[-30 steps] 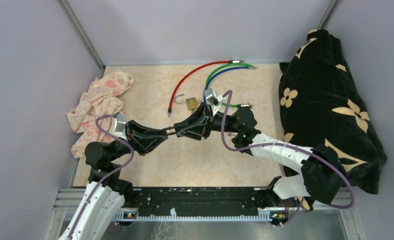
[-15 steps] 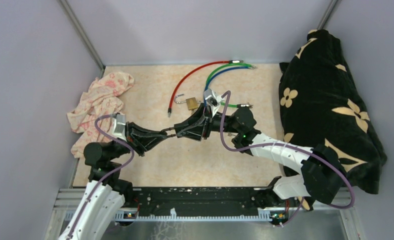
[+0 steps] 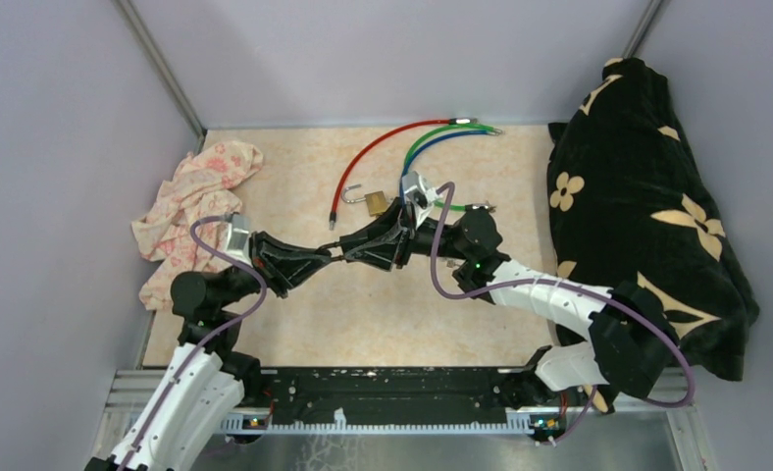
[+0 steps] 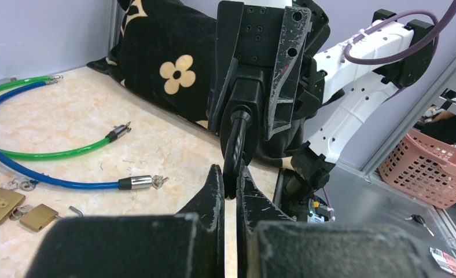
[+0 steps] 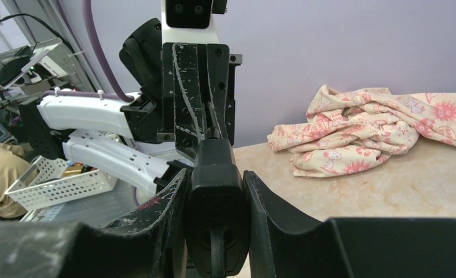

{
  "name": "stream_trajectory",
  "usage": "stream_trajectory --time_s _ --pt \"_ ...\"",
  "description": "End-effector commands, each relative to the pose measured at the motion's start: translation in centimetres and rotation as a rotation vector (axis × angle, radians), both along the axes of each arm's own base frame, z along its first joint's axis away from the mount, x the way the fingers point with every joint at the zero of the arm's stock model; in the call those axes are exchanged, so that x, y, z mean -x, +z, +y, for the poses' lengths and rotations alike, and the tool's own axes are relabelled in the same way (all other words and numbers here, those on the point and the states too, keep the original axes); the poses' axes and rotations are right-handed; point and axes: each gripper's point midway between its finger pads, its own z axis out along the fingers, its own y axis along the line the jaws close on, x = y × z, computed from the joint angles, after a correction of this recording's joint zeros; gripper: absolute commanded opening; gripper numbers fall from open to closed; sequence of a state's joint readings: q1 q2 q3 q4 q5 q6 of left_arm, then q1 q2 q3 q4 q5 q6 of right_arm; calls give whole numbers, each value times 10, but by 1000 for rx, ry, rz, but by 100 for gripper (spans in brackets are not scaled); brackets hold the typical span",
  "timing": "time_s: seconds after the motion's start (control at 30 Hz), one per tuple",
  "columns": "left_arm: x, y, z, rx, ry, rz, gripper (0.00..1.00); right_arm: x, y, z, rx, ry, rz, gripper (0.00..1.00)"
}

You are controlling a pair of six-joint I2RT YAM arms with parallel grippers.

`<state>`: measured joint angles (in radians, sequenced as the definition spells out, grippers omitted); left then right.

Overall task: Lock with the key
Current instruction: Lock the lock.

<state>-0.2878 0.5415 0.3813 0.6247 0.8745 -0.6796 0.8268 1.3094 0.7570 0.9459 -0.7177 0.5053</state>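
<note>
Two grippers meet tip to tip above the middle of the marbled table (image 3: 363,314). The right gripper (image 5: 216,174), reaching in from the near right, has its jaws partly open and clamped on a black lock (image 5: 216,202), a smooth, round-shouldered block with a slot in its near face. The left gripper (image 4: 230,176), coming from the near left, has its jaws at the end of that lock; what sits between the pads cannot be told. Just beyond them lies a brass padlock (image 3: 374,204), shackle open. Farther back curl a red cable (image 3: 368,155), a green cable (image 3: 427,137) and a blue cable (image 3: 432,145). A floral cloth (image 3: 198,196) lies far left and a black flowered cushion (image 3: 638,196) on the right.
</note>
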Motion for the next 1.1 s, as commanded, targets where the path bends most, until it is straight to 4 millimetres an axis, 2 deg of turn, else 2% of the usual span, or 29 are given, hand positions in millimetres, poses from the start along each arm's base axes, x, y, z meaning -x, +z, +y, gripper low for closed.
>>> stream_trajectory --time_s 0.0,0.23,0.3,0.47,0.57,0.63,0.7,1.07 --pt "12 25 -6 23 -55 -72 0 18 18 19 -45 75 -77 0" --pt "5 30 -9 12 -44 -87 0 12 -9 31 3 95 -45 0" --pt "4 24 -12 -6 -55 -71 0 12 -11 33 -1 104 -35 0" --pt "6 -3 -23 -52 -109 20 0 13 -1 36 -23 109 -45 0" --pt "4 13 -22 -34 -88 -57 0 10 -14 40 24 92 -54 0" --pt "6 31 -21 -32 -84 -135 0 7 -30 42 70 82 -48 0" --pt "9 40 -20 -51 -100 -173 0 5 -42 43 106 80 -37 0" --pt "14 35 -26 -128 -167 -226 0 2 -49 49 120 92 -43 0"
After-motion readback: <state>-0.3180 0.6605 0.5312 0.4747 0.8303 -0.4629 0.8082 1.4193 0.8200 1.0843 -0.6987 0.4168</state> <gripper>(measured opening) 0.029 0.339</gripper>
